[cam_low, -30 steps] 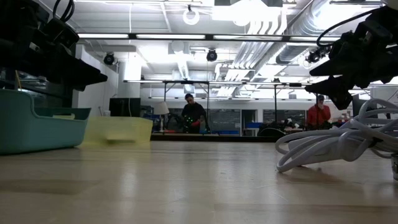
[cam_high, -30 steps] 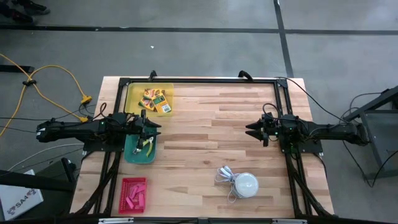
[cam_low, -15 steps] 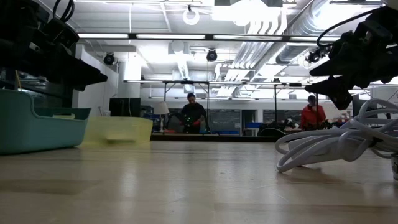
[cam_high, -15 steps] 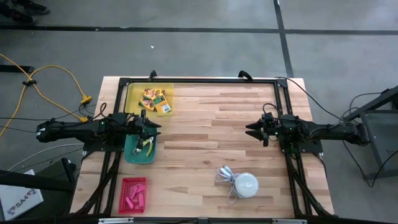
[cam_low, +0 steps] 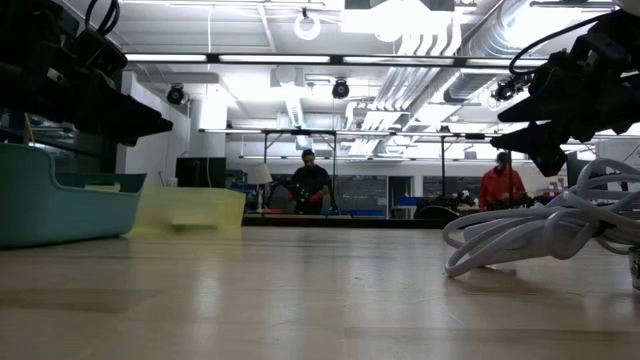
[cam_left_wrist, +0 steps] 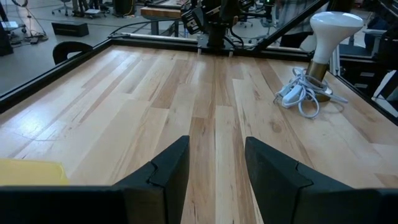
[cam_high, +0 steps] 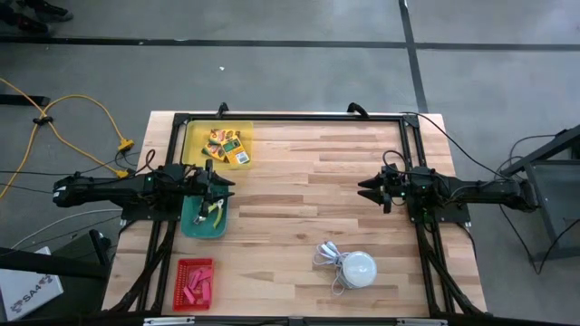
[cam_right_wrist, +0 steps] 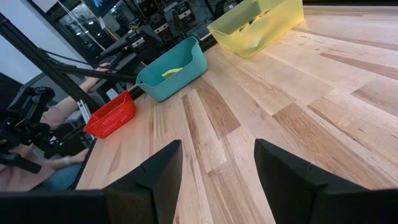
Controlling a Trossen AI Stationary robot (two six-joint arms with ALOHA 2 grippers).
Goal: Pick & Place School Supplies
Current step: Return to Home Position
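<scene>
Small yellow-and-green boxes lie in a yellow bin at the far left. A lime-green-handled scissors-like tool lies in a teal bin. Several pink blocks lie in a red basket near the front left. My left gripper hangs open above the teal bin's far end, with nothing between its fingers. At the table's right side my right gripper is open and empty above bare wood, pointing across toward the bins.
A white dome-shaped lamp with a coiled white cord stands at the near right; the cord shows close in the low view. A black frame runs along the table's far edge and sides. Bare wood lies between the two grippers.
</scene>
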